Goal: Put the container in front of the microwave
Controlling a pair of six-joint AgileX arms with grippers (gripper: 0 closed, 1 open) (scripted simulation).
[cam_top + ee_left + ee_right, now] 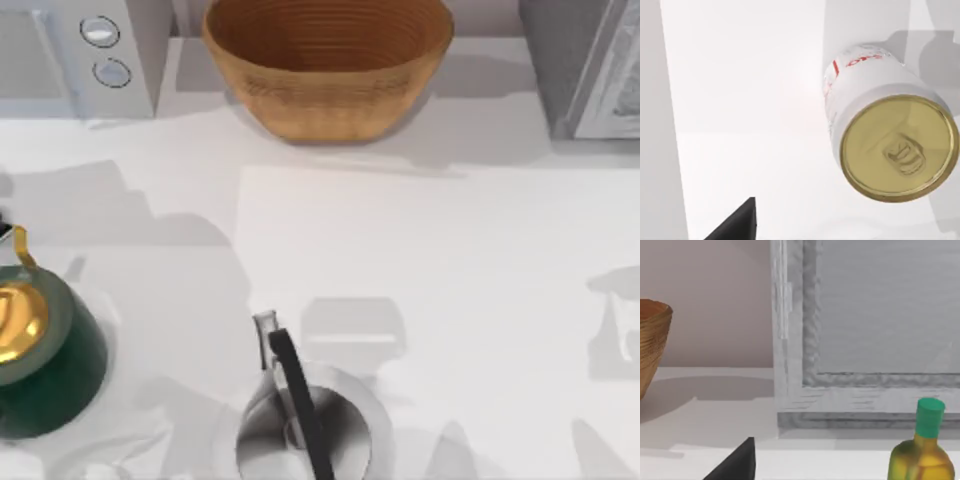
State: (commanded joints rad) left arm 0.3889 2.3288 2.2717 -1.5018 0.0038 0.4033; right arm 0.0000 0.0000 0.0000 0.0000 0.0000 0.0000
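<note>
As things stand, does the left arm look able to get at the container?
Probably yes: in the left wrist view the container stands upright on bare table just below the camera, gold top facing it, with nothing between them.

Microwave: worktop's back left corner, two dials facing forward.
Basket: back edge, middle.
Grey appliance: back right corner.
Green kettle: front left.
Silver kettle: front edge, middle.
</note>
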